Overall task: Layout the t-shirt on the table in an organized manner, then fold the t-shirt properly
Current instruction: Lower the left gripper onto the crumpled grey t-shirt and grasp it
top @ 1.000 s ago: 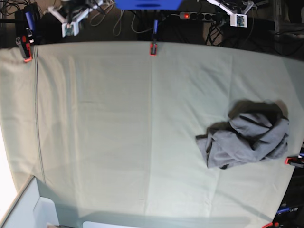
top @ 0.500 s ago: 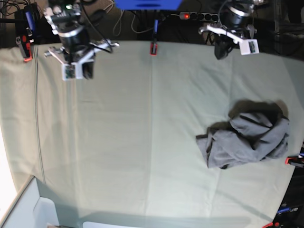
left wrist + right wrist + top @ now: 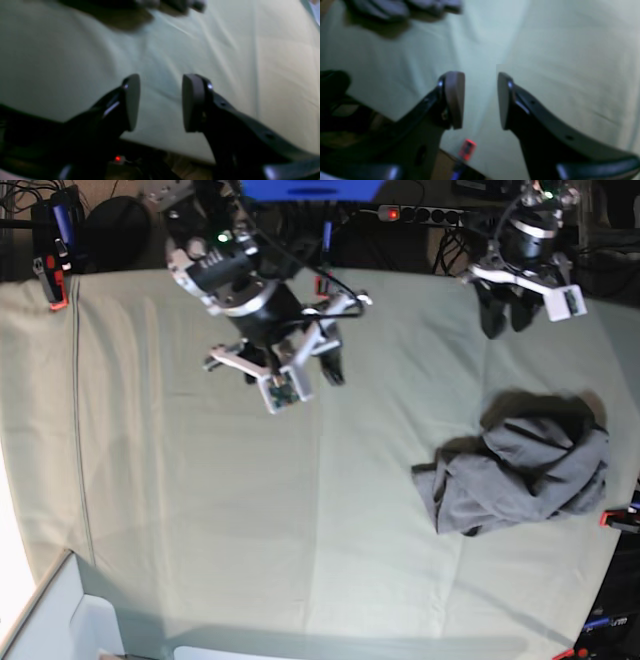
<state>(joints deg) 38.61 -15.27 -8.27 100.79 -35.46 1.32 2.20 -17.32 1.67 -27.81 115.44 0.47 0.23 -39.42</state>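
The grey t-shirt (image 3: 520,475) lies crumpled in a heap at the right side of the table (image 3: 200,510), with a dark shadow behind it. My left gripper (image 3: 505,322) hangs over the far right part of the table, a little beyond the heap and not touching it. In the left wrist view this gripper (image 3: 160,102) is open and empty, and the t-shirt (image 3: 172,3) is a blur at the top. My right gripper (image 3: 295,368) hovers over the far middle of the table, well left of the shirt. Its jaws (image 3: 480,100) stand open and empty, the t-shirt (image 3: 395,7) blurred at top left.
Red clamps (image 3: 322,283) (image 3: 56,292) (image 3: 618,520) grip the pale cloth at the table's edges, and one clamp (image 3: 467,149) shows below my right gripper. A white box (image 3: 60,620) sits at the near left corner. Cables and a power strip (image 3: 415,215) lie beyond the far edge.
Both arms have swung in from behind the far edge to over the table, the right one toward the middle. Both grippers have gone from shut to open. The t-shirt has not moved.
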